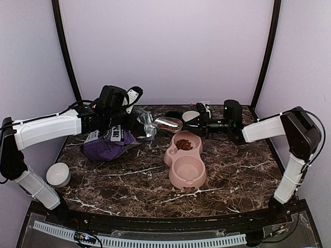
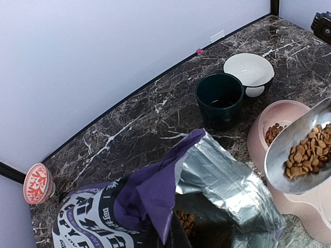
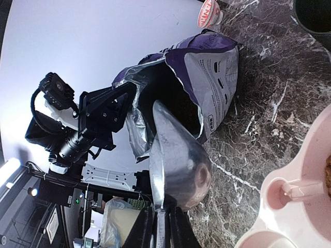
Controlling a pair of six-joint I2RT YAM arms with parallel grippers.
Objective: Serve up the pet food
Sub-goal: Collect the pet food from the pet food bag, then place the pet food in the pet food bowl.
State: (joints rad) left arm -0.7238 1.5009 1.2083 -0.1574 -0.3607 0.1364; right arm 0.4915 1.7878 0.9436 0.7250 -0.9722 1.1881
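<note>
The right gripper is clamped on the handle of a metal scoop, a finger on each side of it at the bottom of the right wrist view. A heap of reddish-brown kibble lies in the scoop's hollow, at the right edge of the left wrist view. There the scoop is off the table, with its tip by the open bag, to one side of the pink double bowl.

More kibble lies in that bowl's upper compartment in the overhead view, and a few pellets show deep in the mouth of the purple pet food bag. The bag lies at centre left, with its open foil mouth facing the scoop. The left gripper is closed on the foil lip of the bag.

A dark green cup and a white bowl stand just beside each other in the upper right of the left wrist view.
</note>
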